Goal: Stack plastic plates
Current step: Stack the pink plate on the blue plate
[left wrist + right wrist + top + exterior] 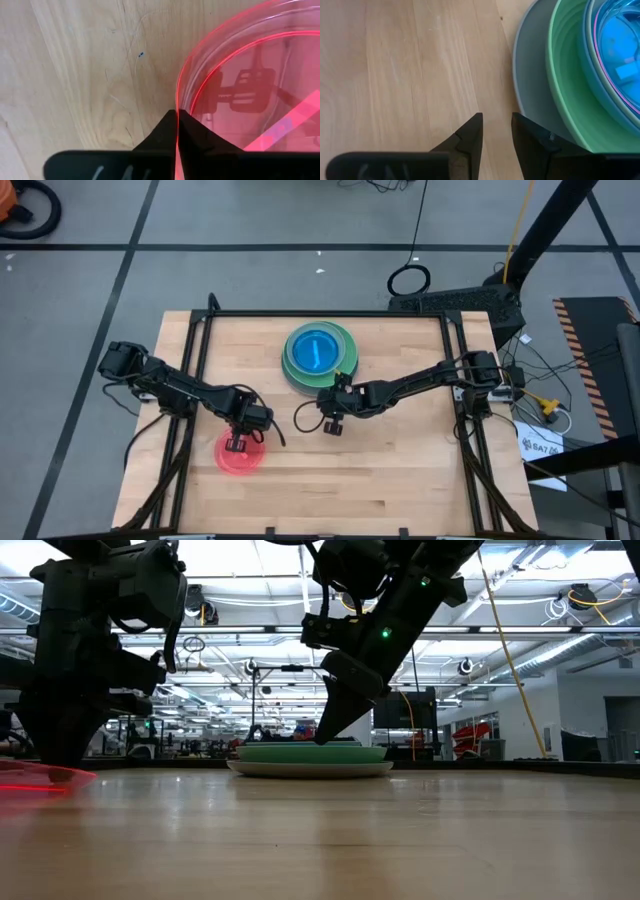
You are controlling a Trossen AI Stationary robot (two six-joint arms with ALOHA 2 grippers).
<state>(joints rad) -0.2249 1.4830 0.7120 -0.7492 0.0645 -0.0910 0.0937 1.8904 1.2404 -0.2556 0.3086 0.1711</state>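
The pink plate (241,456) lies near the worktop's front left, its rim pinched by the left gripper (236,444). The right gripper (333,426), narrowly parted and empty, hangs beside the stack (319,357).

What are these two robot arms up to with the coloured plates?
They are stacking plastic plates. The left gripper has pinched shut on the rim of a pink plate that lies alone near the table's front left. A stack already stands at the back: a grey plate at the bottom, green above it, blue on top. The right gripper hangs open just in front of that stack, holding nothing.
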